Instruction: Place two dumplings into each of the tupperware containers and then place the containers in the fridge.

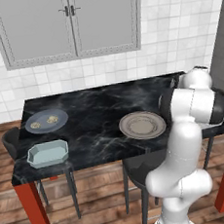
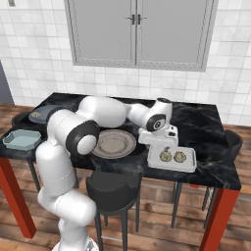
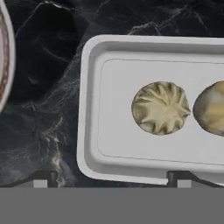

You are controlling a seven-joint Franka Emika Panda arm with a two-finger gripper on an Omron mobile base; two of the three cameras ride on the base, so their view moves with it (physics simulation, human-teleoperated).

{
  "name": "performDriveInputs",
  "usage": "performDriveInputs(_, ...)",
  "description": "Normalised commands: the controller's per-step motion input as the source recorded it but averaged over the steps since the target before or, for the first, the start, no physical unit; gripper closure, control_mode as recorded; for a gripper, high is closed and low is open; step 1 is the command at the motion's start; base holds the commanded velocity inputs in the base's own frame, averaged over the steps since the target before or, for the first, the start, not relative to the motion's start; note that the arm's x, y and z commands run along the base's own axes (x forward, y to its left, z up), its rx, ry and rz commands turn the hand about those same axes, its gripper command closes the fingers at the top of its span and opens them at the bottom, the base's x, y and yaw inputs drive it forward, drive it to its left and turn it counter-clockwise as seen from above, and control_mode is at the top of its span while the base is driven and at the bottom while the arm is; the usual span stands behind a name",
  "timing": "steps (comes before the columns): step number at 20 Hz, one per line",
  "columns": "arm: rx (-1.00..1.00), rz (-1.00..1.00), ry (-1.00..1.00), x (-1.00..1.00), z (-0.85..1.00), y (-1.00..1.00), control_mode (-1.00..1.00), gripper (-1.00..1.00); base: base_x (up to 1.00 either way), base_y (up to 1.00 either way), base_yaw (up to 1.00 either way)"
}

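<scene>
One pale tupperware container (image 2: 188,165) sits at the table's near right and holds two dumplings (image 2: 165,157) (image 2: 180,157). In the hand view this container (image 3: 89,109) lies just below me, with one crimped dumpling (image 3: 160,108) in the middle and another (image 3: 212,113) at the right edge. My gripper (image 2: 158,148) hovers over the container's left end, open, with nothing between its fingertips (image 3: 41,179). A second, empty blue-green container (image 1: 48,153) stands at the table's left front corner. Two more dumplings (image 1: 35,125) (image 1: 51,120) rest on the blue-grey plate (image 1: 60,114).
An empty round beige plate (image 1: 142,125) lies mid-table, left of the filled container. Dark stools (image 2: 115,188) stand under the black marble table (image 1: 94,106) with red legs. A grey two-door cupboard (image 1: 70,20) hangs on the tiled wall. A tall grey panel (image 1: 223,53) borders the right.
</scene>
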Motion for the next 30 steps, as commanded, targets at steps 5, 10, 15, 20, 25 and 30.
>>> performDriveInputs(5, -0.04, 0.0, 0.03, 0.0, 0.0, 0.91, -1.0, -1.0, 0.0, 0.0, 0.0)
performDriveInputs(10, 0.0, 0.0, 0.0, 0.07, -0.04, 0.14, -1.0, -1.0, 0.0, 0.0, 0.0)
performDriveInputs(15, 0.02, 0.0, 0.0, 0.45, 0.0, 0.0, -1.0, -1.0, 0.0, 0.0, 0.0)
performDriveInputs(20, 0.1, 0.0, 0.0, 0.42, -0.04, -0.25, -1.0, -1.0, 0.0, 0.0, 0.0)
performDriveInputs(25, 0.08, 0.0, 0.0, 0.11, -0.1, -0.21, -1.0, -1.0, 0.0, 0.0, 0.0)
performDriveInputs(30, 0.02, 0.0, 0.01, 0.0, -0.14, -0.09, -1.0, -1.0, 0.0, 0.0, 0.0)
